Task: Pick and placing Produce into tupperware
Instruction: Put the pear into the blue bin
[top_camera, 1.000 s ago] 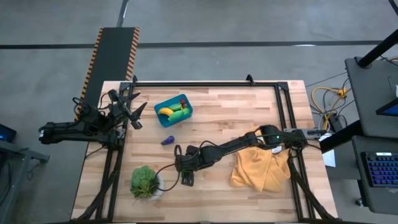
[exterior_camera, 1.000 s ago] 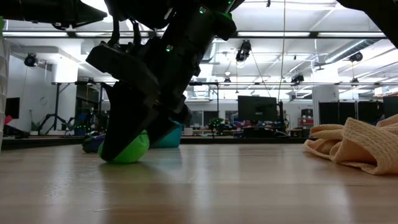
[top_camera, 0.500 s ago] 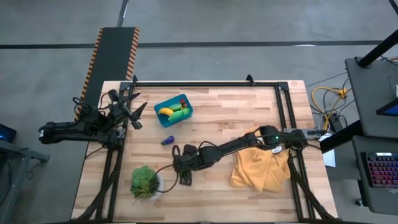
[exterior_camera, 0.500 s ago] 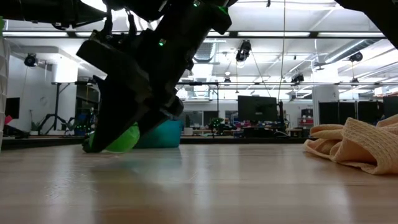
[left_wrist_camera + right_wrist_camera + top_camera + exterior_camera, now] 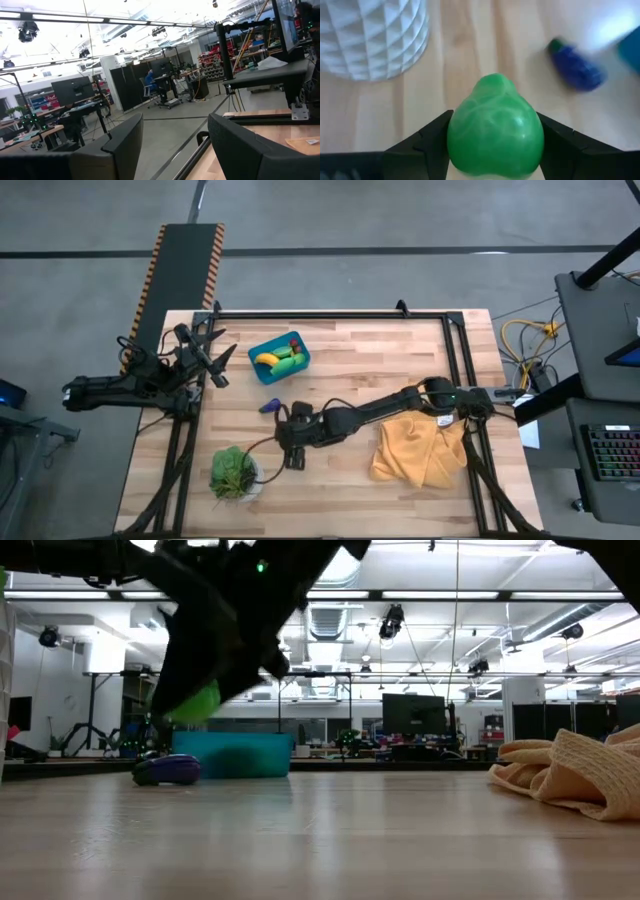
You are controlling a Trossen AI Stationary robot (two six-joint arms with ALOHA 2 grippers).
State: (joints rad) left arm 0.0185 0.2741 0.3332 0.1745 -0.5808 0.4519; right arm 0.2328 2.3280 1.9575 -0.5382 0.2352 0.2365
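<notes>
Right gripper (image 5: pixel 495 150) clamped on green produce piece (image 5: pixel 495 132), held off the table (image 5: pixel 400 350), frame centre-left in the high view. Left gripper (image 5: pixel 205 355) parted, upper left. No legible writing.

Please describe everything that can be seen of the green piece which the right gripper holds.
The green piece is a glossy, rounded toy fruit, pear-like, narrower at one end, apparently plastic. It sits clamped between the two dark fingers of the right gripper, which touch its sides. The low view shows it lifted clear of the table, nearer the camera than the eggplant and the tupperware.
</notes>
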